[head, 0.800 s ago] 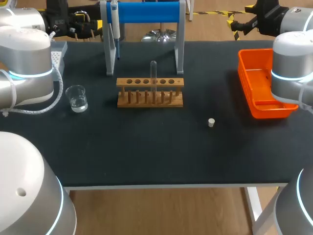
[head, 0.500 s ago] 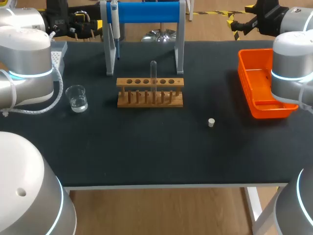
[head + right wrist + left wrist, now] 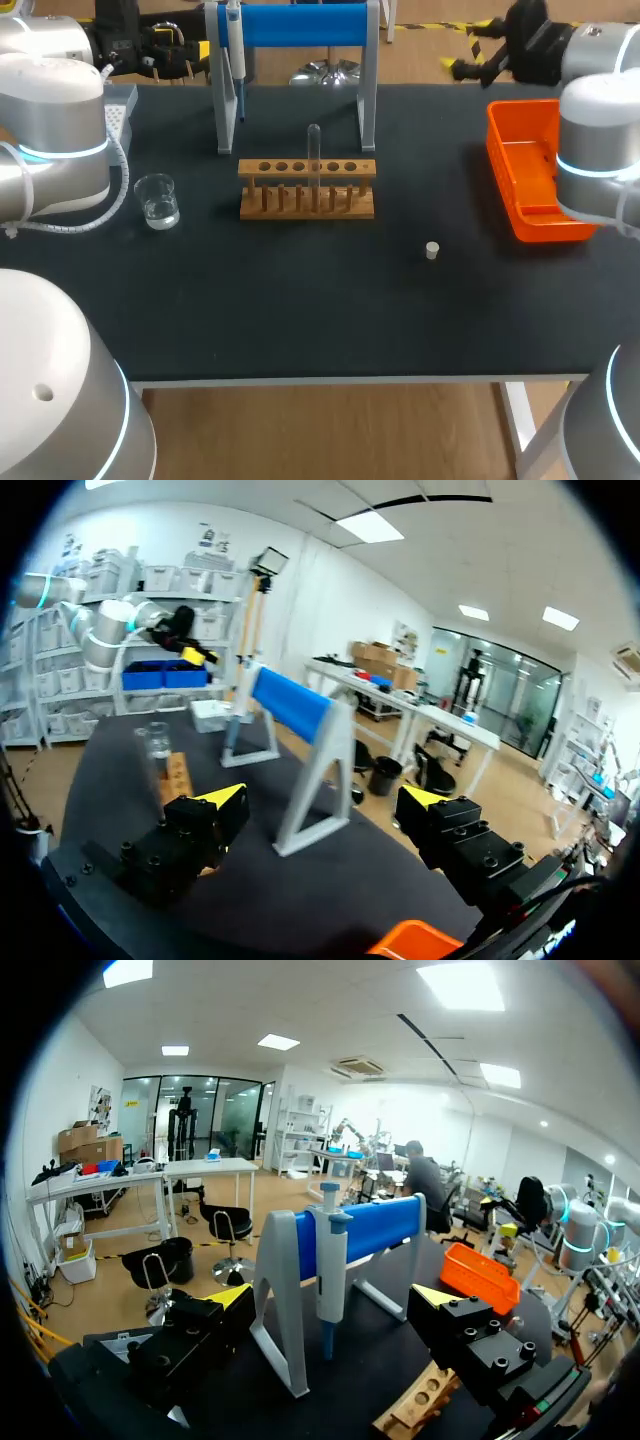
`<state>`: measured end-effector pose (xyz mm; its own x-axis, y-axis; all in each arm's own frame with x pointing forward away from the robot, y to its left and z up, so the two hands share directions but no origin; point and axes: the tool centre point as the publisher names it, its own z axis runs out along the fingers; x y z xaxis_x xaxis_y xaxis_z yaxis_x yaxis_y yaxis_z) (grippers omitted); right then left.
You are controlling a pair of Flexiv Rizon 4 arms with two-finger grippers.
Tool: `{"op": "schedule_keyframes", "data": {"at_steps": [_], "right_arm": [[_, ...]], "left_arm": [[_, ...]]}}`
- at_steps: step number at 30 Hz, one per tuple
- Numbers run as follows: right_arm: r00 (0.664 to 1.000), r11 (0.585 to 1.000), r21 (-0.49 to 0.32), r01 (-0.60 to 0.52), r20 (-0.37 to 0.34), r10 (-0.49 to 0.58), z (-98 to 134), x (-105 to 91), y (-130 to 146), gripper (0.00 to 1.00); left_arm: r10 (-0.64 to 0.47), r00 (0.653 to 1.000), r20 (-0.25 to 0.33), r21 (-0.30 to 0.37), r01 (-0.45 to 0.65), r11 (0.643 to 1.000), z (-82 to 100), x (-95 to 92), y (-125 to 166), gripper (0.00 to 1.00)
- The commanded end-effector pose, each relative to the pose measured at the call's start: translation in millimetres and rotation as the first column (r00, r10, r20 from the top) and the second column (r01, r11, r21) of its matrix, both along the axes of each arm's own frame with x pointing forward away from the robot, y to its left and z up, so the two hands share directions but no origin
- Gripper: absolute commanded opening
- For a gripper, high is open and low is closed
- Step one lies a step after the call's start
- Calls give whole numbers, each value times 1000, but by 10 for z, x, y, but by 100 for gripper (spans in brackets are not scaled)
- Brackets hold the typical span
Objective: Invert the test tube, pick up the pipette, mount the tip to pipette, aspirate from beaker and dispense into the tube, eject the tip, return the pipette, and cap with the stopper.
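Left jaws and right jaws both gape wide, holding nothing, just past the worktop's (image 3: pixel 300 320) far edge: left ones at the far-left corner, right ones beyond the orange bin (image 3: pixel 525 190). Test tube (image 3: pixel 314 148) stands in the wooden rack (image 3: pixel 307 205) mid-worktop, with bare room along the front. Stopper (image 3: pixel 432 250) sits alone front-right, head view only. Left wrist view catches the pipette (image 3: pixel 329 1260) on its blue stand (image 3: pixel 375 1230) dead ahead.

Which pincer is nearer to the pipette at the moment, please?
Left. The left pincer is close to the pipette, which hangs just ahead of it on the stand; the right pincer is beyond the stand's other end, by the tray.
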<state>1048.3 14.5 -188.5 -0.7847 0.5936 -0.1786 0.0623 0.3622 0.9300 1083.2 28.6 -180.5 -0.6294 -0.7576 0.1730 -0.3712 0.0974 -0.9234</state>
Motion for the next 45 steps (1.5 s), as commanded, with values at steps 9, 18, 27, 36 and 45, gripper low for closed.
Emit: {"op": "schedule_keyframes", "data": {"at_steps": [9, 18, 27, 36, 45], "right_arm": [[993, 992, 52, -111, 34, 110, -238, -1143, 425, 100], [991, 985, 109, -133, 39, 130, -507, -1589, 653, 100], [987, 984, 74, -159, 49, 156, -627, -1729, 676, 100], [987, 984, 74, -159, 49, 156, -627, -1729, 676, 100], [987, 984, 74, -159, 49, 156, -627, -1729, 676, 100]], "left_arm": [[0, 1000, 3, -2, 0, 1000, -12, 0, 4, 100], [0, 1000, 3, -2, 0, 1000, -12, 0, 4, 100], [0, 1000, 3, -2, 0, 1000, -12, 0, 4, 100], [0, 1000, 3, -2, 0, 1000, -12, 0, 4, 100], [-19, 998, 56, 31, 17, 999, -45, -395, -145, 100]]}}
